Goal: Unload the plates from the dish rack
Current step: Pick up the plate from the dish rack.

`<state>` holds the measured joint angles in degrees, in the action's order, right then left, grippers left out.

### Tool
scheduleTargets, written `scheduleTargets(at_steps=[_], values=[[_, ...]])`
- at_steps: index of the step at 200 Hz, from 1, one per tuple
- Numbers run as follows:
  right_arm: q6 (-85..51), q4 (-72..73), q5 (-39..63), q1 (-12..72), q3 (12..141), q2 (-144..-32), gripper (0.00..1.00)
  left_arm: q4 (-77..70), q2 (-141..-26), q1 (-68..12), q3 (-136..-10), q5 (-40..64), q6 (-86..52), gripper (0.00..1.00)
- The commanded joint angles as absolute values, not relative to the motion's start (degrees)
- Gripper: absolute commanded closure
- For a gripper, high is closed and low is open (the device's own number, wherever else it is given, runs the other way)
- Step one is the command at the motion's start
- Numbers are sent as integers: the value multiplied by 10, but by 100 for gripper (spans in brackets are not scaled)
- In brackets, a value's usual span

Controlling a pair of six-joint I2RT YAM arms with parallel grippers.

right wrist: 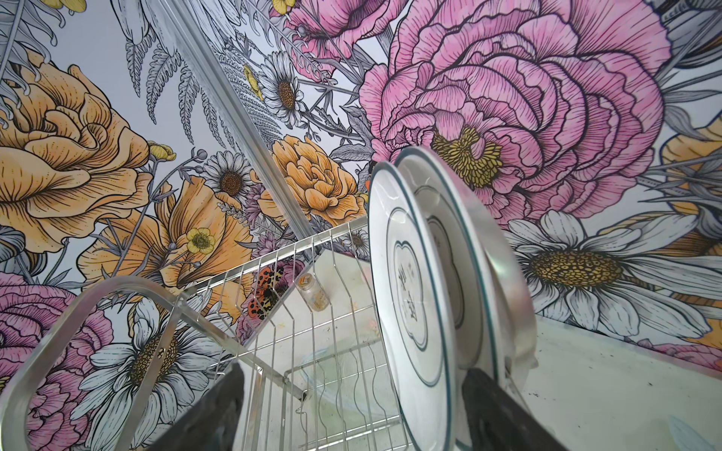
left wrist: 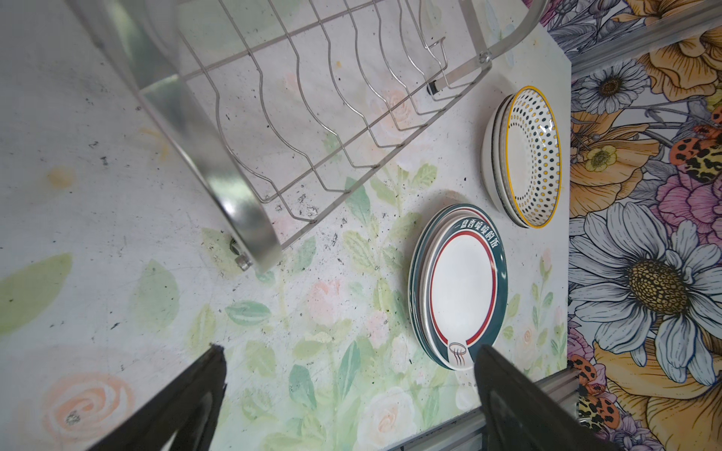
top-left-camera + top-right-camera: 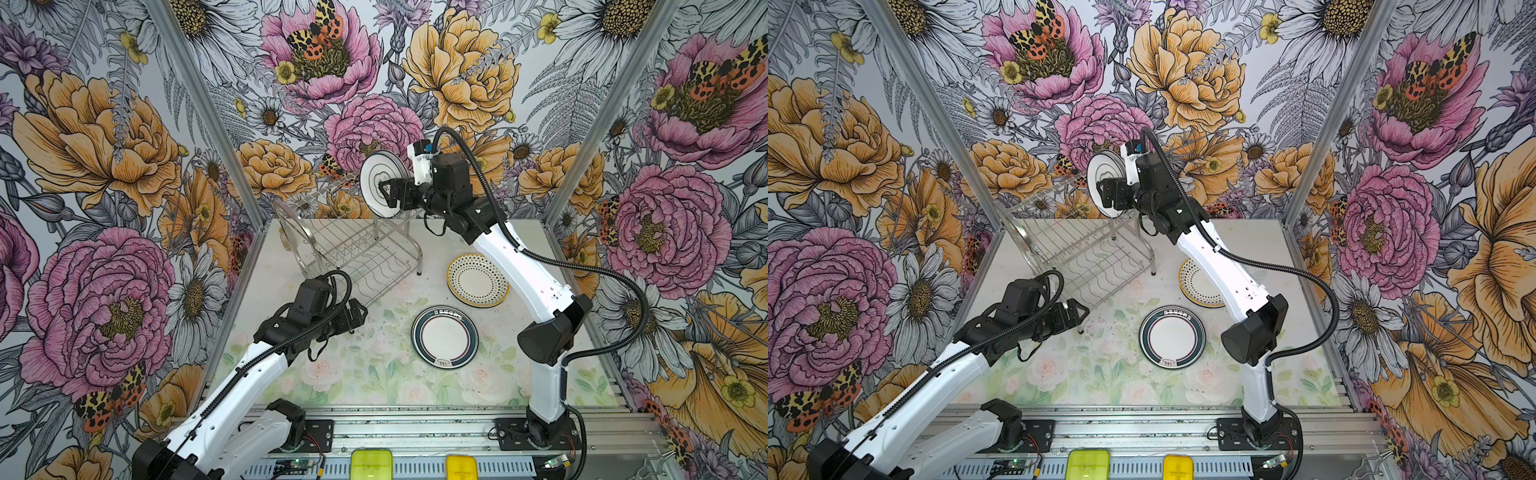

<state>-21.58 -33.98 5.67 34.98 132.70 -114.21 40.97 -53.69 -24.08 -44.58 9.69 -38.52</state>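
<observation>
Right jaws spread, front plate of two upright between them, on dish rack upper tier. Left jaws spread, empty, above counter. Dotted stack and teal-rimmed stack flat on counter.

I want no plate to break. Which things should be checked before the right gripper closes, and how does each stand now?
1. Right gripper open: ok.
2. Front plate between its fingers: ok.
3. Rear plate outside the grip: cannot tell.
4. Left gripper open, empty, away from both plates: ok.
5. Teal stack and dotted stack lie flat: ok.
</observation>
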Motion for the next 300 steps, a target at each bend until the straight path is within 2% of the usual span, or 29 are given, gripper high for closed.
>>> scheduleTargets(at_steps=[1,55,76,104,166,228,300], values=[[-211,-336,54,353,1351,-1161,14,413,-525,-231,-439,106,-373,1],[-208,-335,52,353,1360,-1178,25,413,-517,-228,-436,108,-370,1],[-202,-335,45,353,1364,-1184,37,413,-512,-225,-434,111,-369,1],[-190,-335,28,354,1368,-1194,49,414,-514,-222,-432,113,-370,1],[-140,-335,-38,369,1373,-1208,61,414,-515,-215,-432,119,-366,1],[-131,-335,-44,373,1375,-1213,82,414,-522,-212,-432,120,-365,1],[-103,-334,-70,388,1381,-1214,96,413,-527,-207,-431,121,-363,1]])
